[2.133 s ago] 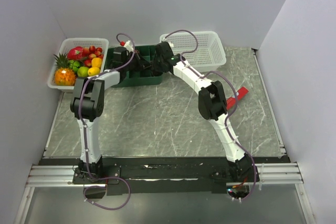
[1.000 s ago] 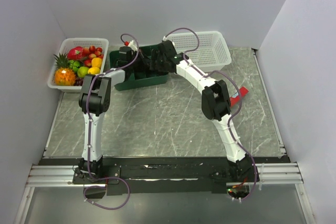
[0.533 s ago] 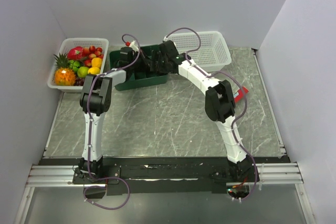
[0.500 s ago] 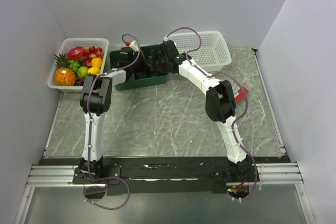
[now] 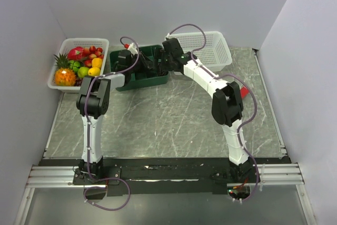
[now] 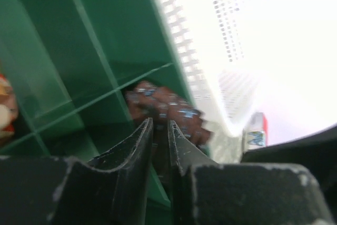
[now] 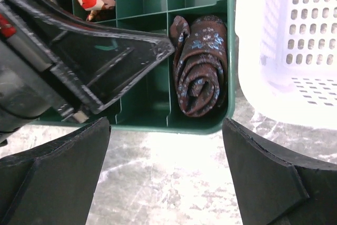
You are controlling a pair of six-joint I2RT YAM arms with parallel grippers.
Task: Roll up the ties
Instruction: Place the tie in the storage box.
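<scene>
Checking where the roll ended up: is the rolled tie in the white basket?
No, the rolled tie lies in a corner compartment of the green tray, beside the white basket.

Three containers stand in a row along the table's (image 5: 158,125) far edge. The fruit basket (image 5: 84,40) is at the far-left corner, with the tray (image 5: 142,81) just right of it. The second basket (image 5: 213,51) sits close against the tray's right side. A rolled tie (image 7: 200,67) lies in the tray's near-right corner compartment, next to the second basket. My left gripper (image 6: 159,124) hangs over the tray, just left of that compartment. My right gripper (image 7: 163,130) is above the tray's near rim. A bar (image 5: 244,91) lies toward the table's right edge, partly behind my right arm.
</scene>
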